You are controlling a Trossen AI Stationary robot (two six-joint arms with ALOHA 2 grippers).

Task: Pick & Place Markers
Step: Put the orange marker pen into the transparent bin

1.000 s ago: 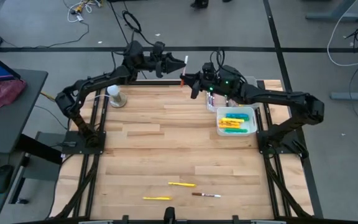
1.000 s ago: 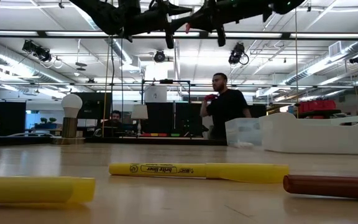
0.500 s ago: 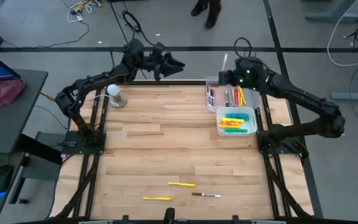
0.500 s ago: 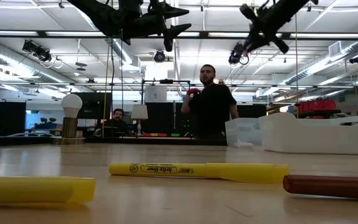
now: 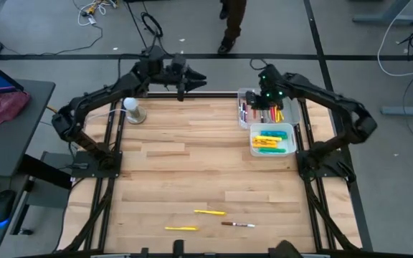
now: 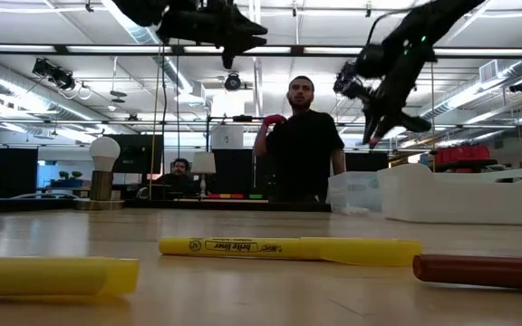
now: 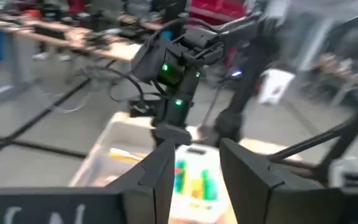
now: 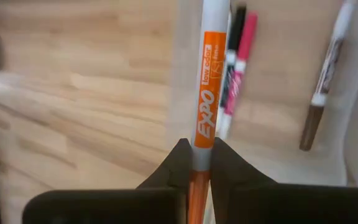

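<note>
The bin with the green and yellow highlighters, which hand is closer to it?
Right. The right hand hovers over the neighbouring bin, just behind the highlighter bin, gripping an orange marker. The left hand is raised over the table's far edge, well away.

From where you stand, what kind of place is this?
Likely a robotics lab or workshop: two arms mounted at a wooden table, open ceiling with ducts and strip lights, cables on the floor, and a person behind.

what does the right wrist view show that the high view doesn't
Only the right wrist view shows the right gripper shut on a white Expo marker with an orange label. The high view shows the left gripper over the table's far edge and three markers left on the near side. Both show the clear bin of thin markers under the right gripper.
</note>
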